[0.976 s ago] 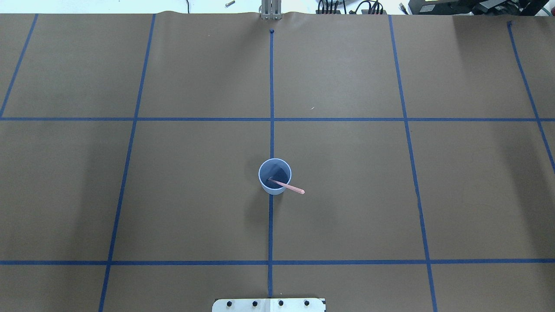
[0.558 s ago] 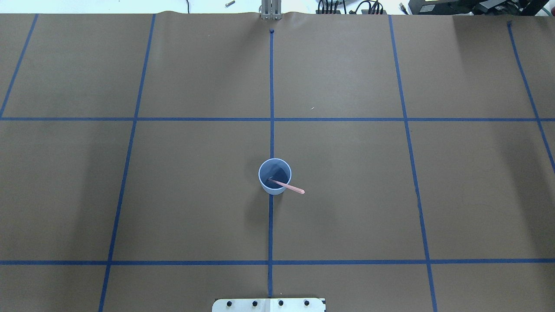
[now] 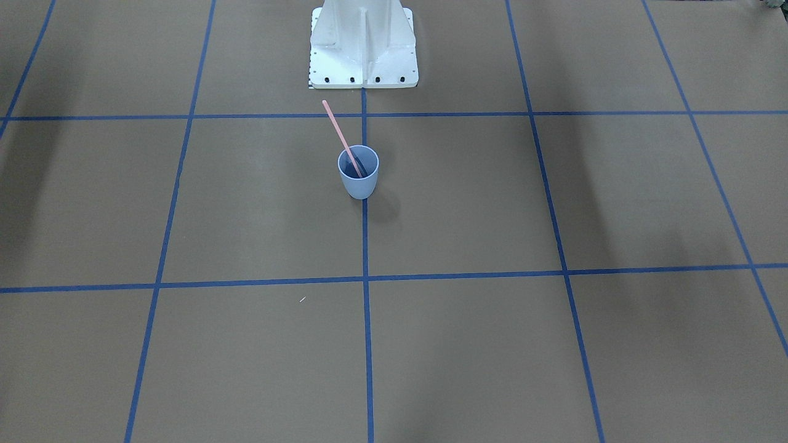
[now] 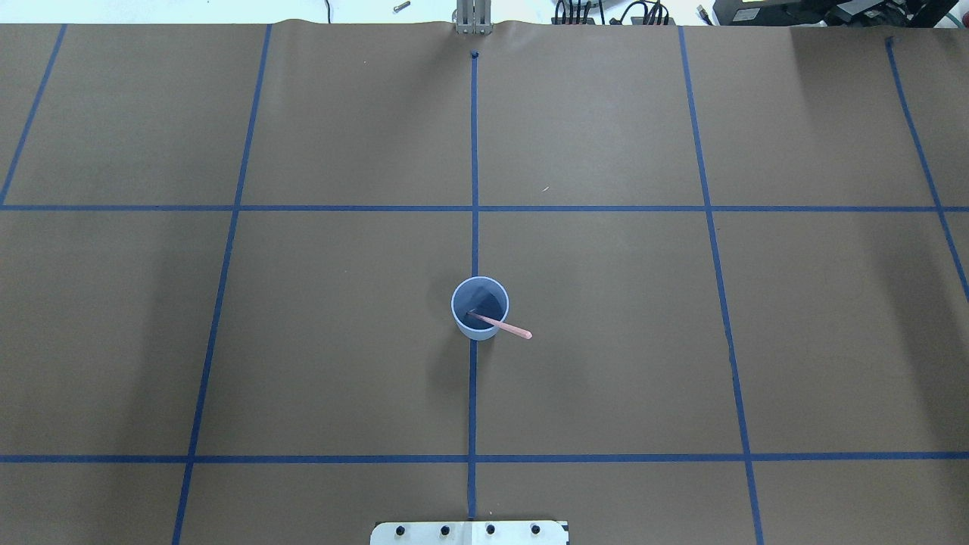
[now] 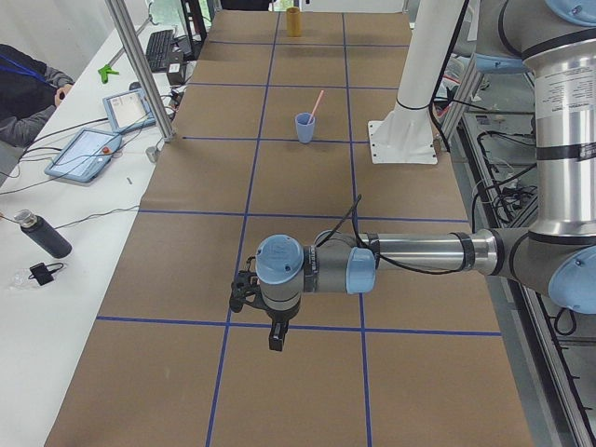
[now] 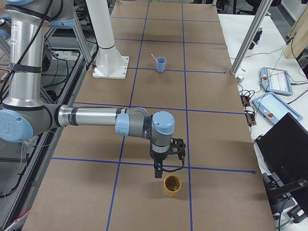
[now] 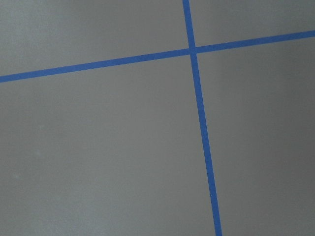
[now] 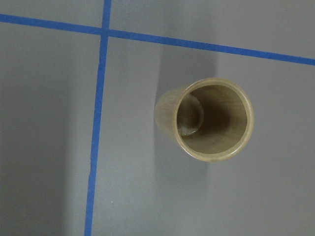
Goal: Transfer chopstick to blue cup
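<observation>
Table, front-facing view: brown paper [image 3: 554, 203] crossed by blue tape lines [image 3: 364, 320] is shown, with the white robot base [image 3: 363, 49] at the top edge.
Cup, front-facing view: the blue cup [image 3: 358, 175] is stood upright on the centre tape line, near the robot base.
Chopstick, front-facing view: the pink chopstick [image 3: 337, 130] is lodged in the blue cup, its lower tip inside and its upper end leaned out over the rim toward the robot base.
Overhead view: the blue cup [image 4: 480, 308] is seen from above; the chopstick [image 4: 511, 328] is tilted across the rim toward the robot's right.
Left side view: the left gripper [image 5: 277, 341] is pointed down over the brown paper beside a tape line, well apart from the blue cup [image 5: 304, 128]. Whether its fingers are parted or closed cannot be told.
Right side view: the right gripper [image 6: 157, 174] is pointed down near a wooden cup [image 6: 172, 186], well apart from the blue cup [image 6: 160, 64]. Its finger state cannot be told either.
Left wrist view: brown paper and a crossing of tape lines [image 7: 193, 49] are recorded.
Right wrist view: the wooden cup [image 8: 206, 120] is seen upright from above, near a crossing of tape lines.
</observation>
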{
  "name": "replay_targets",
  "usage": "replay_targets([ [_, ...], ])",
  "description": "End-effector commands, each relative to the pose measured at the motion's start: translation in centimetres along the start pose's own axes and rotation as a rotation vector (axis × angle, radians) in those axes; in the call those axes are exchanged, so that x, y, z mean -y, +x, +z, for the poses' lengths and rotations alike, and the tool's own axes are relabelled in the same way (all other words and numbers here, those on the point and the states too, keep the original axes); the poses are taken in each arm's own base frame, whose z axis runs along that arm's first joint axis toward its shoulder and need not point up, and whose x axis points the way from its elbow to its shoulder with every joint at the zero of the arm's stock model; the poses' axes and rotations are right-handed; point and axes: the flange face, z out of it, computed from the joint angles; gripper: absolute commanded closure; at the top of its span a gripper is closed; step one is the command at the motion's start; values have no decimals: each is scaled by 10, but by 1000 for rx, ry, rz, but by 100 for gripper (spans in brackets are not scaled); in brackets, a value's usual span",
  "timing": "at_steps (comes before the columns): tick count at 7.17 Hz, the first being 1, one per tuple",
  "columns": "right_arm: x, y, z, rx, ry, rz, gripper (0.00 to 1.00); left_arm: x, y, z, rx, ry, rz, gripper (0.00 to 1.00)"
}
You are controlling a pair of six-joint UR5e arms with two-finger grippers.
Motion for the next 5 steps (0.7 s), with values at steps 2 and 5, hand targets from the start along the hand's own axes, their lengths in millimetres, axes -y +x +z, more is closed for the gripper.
replay_targets([
  [2, 0, 1, 1, 0, -2, 2, 0, 1, 0, -3, 1, 6, 0, 2],
  [5, 0, 1, 1, 2, -2, 2, 0, -1, -2, -4, 2, 9, -4, 2],
])
